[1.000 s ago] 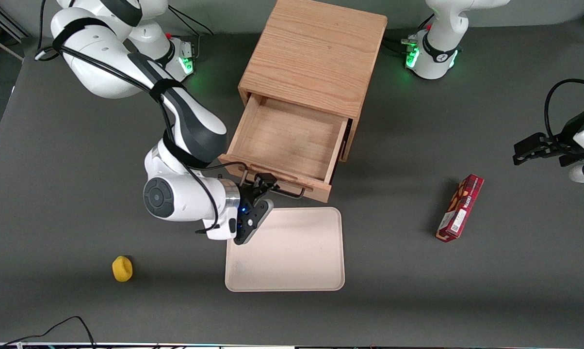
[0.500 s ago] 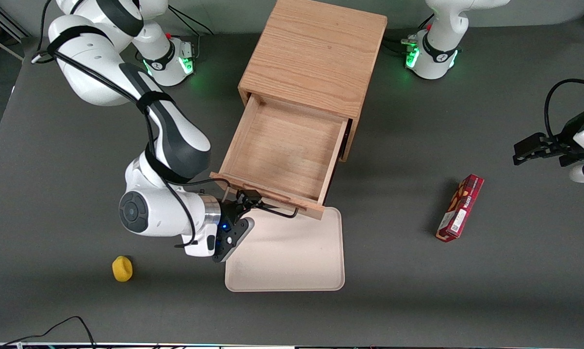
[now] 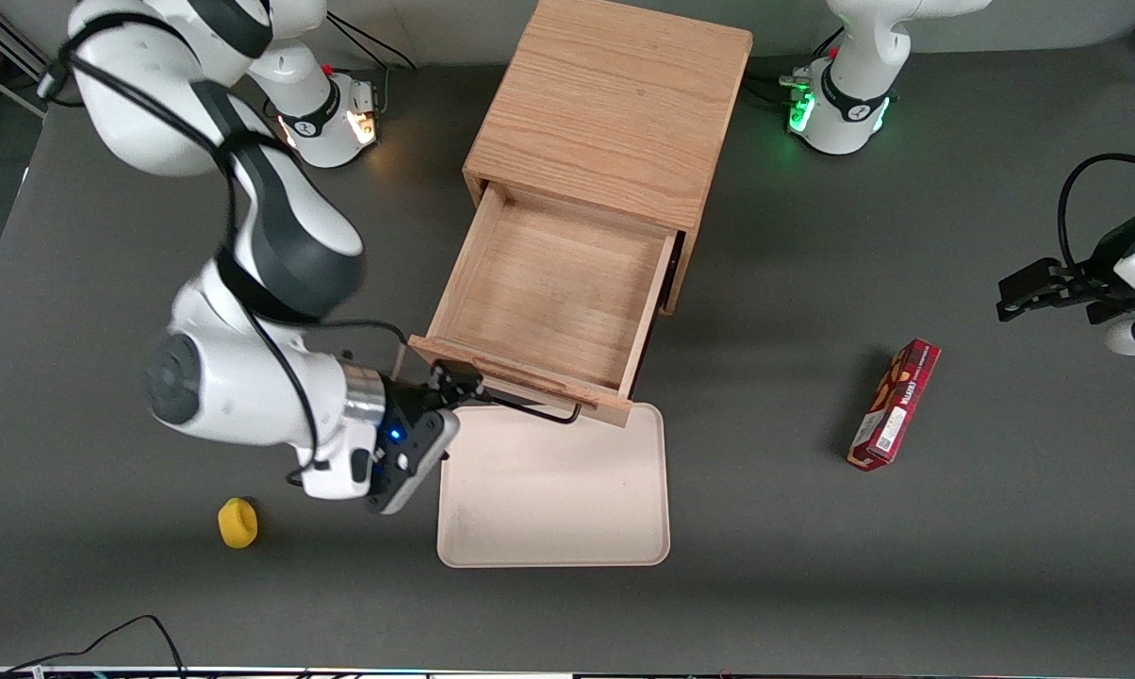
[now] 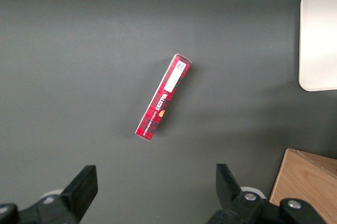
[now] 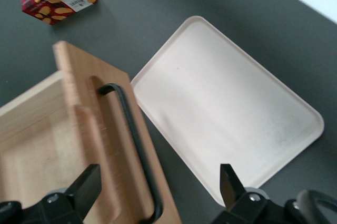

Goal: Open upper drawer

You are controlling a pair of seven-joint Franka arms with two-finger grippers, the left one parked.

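With the upper drawer [image 3: 549, 311] pulled far out of its wooden cabinet [image 3: 615, 104], the gripper [image 3: 454, 377] sits at the handle [image 3: 530, 407], jaws spread and released. Retreating carelessly, it could snag the handle or bump the tray [image 3: 553, 500].

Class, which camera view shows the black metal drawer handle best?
The right wrist view: the black metal drawer handle fills it close up, with the open gripper just off it. The front view shows it small; the left wrist view misses it.
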